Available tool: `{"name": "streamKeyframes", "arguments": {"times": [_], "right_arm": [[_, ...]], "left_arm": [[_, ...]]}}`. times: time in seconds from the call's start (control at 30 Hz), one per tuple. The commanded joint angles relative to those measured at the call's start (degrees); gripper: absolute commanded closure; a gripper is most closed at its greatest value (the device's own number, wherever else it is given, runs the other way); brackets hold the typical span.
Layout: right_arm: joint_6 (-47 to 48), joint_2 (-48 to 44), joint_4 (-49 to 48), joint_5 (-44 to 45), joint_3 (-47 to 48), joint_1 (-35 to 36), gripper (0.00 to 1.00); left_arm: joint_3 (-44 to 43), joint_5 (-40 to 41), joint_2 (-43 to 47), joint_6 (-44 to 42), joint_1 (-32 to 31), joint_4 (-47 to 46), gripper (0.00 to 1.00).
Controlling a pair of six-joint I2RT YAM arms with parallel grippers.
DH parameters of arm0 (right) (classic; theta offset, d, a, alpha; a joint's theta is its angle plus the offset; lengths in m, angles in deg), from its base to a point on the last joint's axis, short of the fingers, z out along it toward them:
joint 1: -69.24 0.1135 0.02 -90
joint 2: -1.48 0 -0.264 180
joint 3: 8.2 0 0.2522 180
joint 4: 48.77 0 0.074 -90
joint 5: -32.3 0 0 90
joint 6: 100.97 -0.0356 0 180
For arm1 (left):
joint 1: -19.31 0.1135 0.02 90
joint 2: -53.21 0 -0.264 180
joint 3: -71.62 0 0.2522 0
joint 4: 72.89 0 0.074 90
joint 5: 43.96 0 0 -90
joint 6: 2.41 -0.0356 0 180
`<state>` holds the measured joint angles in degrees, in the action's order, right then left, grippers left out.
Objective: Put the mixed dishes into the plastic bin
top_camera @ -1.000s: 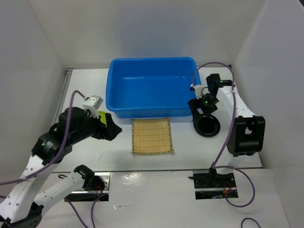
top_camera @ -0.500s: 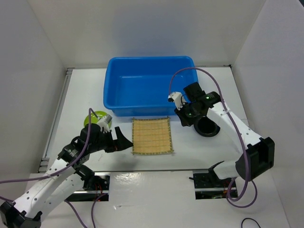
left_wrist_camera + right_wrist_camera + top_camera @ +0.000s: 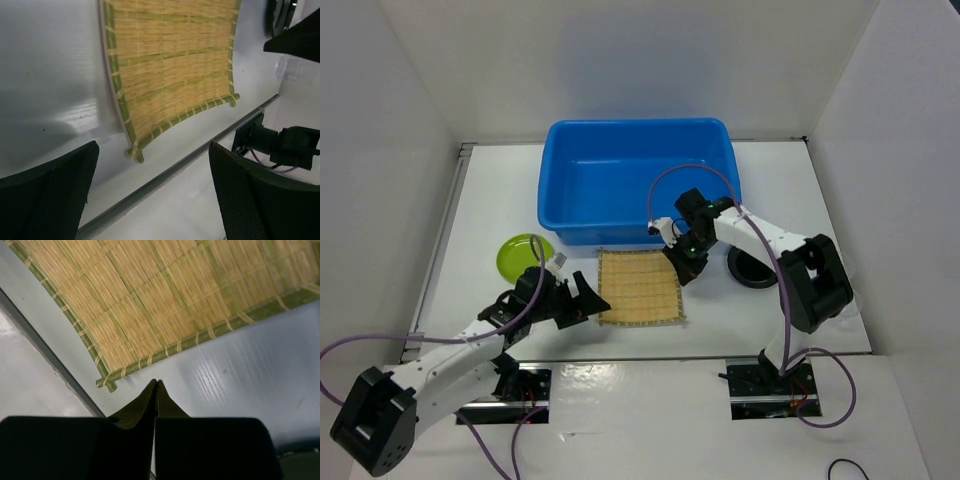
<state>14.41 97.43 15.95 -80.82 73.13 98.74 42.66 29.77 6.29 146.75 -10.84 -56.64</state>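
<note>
The tan woven mat [image 3: 638, 286] lies flat on the table just in front of the blue plastic bin [image 3: 632, 180]. A lime-green plate [image 3: 523, 256] sits to the mat's left and a black dish [image 3: 756, 268] to its right. My left gripper [image 3: 592, 303] is low at the mat's near left corner, open, with the mat [image 3: 170, 65] ahead of its fingers [image 3: 47, 200] and nothing between them. My right gripper [image 3: 682, 266] is at the mat's right edge, shut on nothing. Its tips [image 3: 156, 383] hover over bare table beside the mat's border [image 3: 165, 352].
White walls enclose the table on three sides. A metal strip [image 3: 170, 175] runs along the table's near edge, with the right arm's base mount [image 3: 280, 145] on its near side. The bin holds nothing that I can see.
My right gripper has left the black dish, swung left to the mat's right edge and shut. My left arm has come off the green plate and dropped to the mat's near left corner.
</note>
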Motion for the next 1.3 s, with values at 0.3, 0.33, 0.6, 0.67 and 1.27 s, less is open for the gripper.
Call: {"name": "streamKeyframes", "arguments": {"times": [0.3,0.33,0.6,0.67,1.27], "right_arm": [[1.6,5.3,-3.9,-5.4,-0.6,4.8,1.0],[1.6,6.5,-3.9,-5.4,-0.6,5.4,1.0],[-1.4,14.0,-3.9,-2.0,1.1,7.0,1.0],[-1.9,15.0,-3.9,-1.4,1.6,7.0,1.0],[0.9,11.2,-2.2,-3.9,1.3,7.0,1.0]], "left_arm": [[-1.4,-1.2,-22.2,2.5,0.0,-21.9,0.0],[-1.4,-1.7,-23.2,2.5,0.0,-23.2,0.0],[-3.3,-4.8,-38.7,1.9,0.0,-32.9,0.0],[-3.3,-6.0,-41.3,1.9,0.0,-35.1,0.0],[-4.4,-8.3,-40.4,1.1,-1.7,-37.1,0.97]]}}
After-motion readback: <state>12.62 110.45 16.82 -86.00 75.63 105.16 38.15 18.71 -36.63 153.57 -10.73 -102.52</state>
